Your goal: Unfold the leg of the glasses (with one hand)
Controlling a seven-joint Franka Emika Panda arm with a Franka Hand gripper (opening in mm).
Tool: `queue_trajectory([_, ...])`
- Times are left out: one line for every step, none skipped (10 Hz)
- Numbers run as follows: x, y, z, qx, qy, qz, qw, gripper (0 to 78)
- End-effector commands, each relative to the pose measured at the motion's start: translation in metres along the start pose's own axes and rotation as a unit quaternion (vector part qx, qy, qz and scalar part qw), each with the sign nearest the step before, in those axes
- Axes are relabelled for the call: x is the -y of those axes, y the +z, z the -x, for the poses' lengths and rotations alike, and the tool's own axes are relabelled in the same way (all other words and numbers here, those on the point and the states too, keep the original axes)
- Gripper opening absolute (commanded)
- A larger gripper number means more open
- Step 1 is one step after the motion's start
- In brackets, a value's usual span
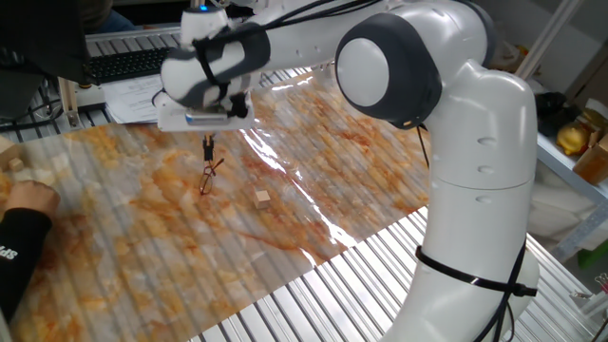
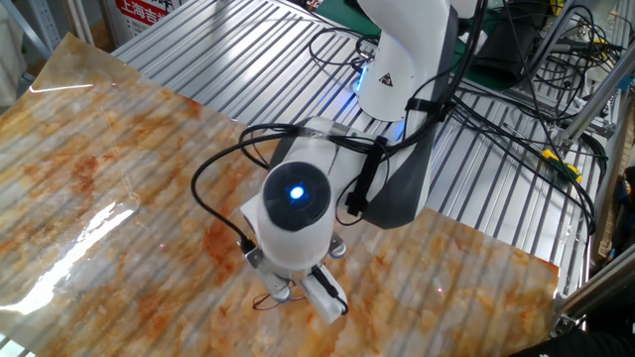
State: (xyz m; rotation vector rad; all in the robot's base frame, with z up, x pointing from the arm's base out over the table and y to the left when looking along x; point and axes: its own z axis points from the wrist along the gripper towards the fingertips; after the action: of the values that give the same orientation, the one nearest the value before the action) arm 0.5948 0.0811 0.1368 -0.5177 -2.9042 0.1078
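Note:
The glasses (image 1: 208,180) are thin dark wire with a reddish tint and hang from my fingertips over the marbled table sheet (image 1: 313,152). One thin leg (image 1: 217,167) sticks out from the frame at an angle. My gripper (image 1: 207,148) hangs just above them, with its narrow fingers pointing down and close together. It is shut on the glasses and holds them. In the other fixed view the hand body hides the fingers. Only a loop of the glasses' wire (image 2: 264,300) shows beside the hand.
A small tan wooden cube (image 1: 262,198) lies right of the glasses. A person's sleeved arm (image 1: 19,242) rests on the left edge by small wooden blocks (image 1: 14,163). A keyboard (image 1: 133,64) and papers (image 1: 152,95) lie at the back. Metal slats (image 1: 342,285) border the sheet.

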Motion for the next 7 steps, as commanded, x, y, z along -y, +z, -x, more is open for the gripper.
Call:
queue_trajectory([0.005,-0.016,-0.002,-0.040,-0.018,-0.017,0.9989,1.1])
queue_trajectory([0.006,-0.019,-0.002,-0.047,-0.022,-0.019,0.9985,1.1])
queue_trajectory([0.007,-0.023,-0.002,-0.059,-0.026,-0.023,0.9977,1.1])
queue_trajectory([0.009,-0.026,-0.002,-0.069,-0.029,-0.026,0.9969,1.1])
queue_trajectory([0.011,-0.030,-0.004,-0.075,-0.031,-0.028,0.9963,1.1])
queue_trajectory([0.012,-0.034,-0.005,-0.081,-0.034,-0.029,0.9957,1.1])
queue_trajectory([0.013,-0.036,-0.005,-0.087,-0.036,-0.031,0.9951,1.1])
